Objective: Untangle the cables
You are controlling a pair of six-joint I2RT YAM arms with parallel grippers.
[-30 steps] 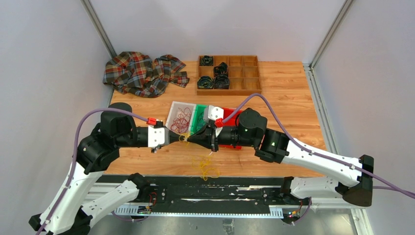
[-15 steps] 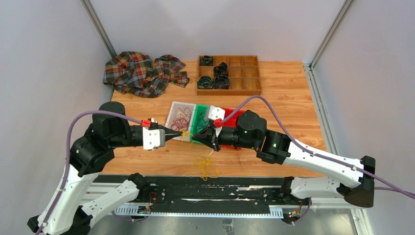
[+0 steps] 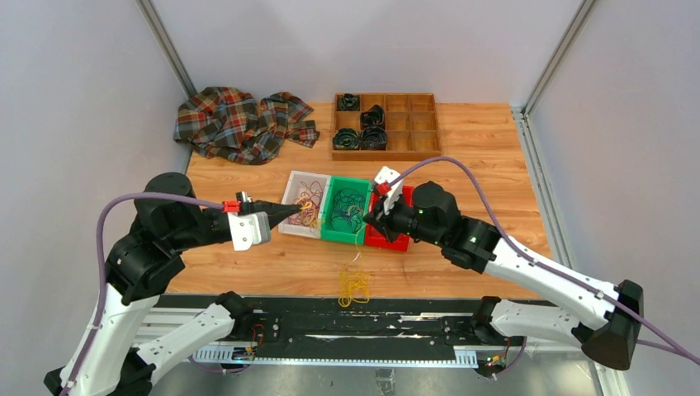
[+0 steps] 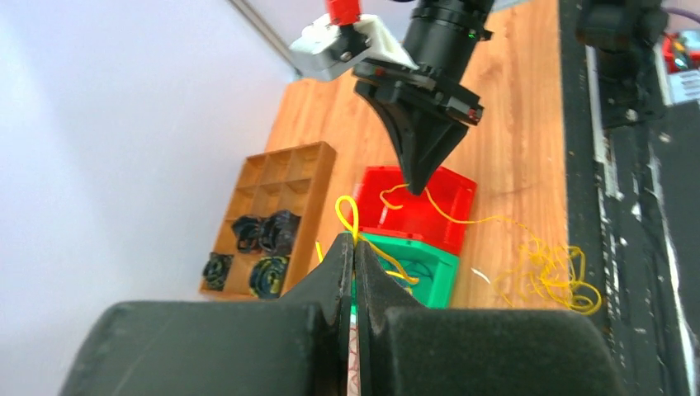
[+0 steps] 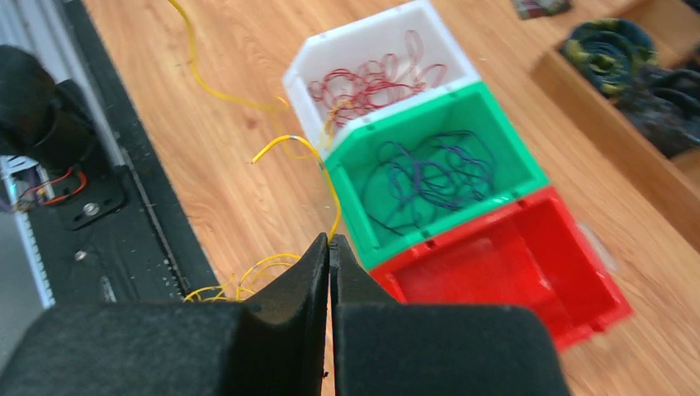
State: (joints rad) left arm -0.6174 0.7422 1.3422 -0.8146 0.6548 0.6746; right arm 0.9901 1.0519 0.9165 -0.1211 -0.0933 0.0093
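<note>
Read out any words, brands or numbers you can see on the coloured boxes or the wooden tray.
None: no text can be read anywhere. The white bin, green bin, red bin and wooden tray show plain surfaces; marks on the black base rail are too small to tell.

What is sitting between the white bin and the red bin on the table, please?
A green bin sits between the white bin and red bin, touching both, with dark blue cables lying in it. The right wrist view shows this clearly.
</note>
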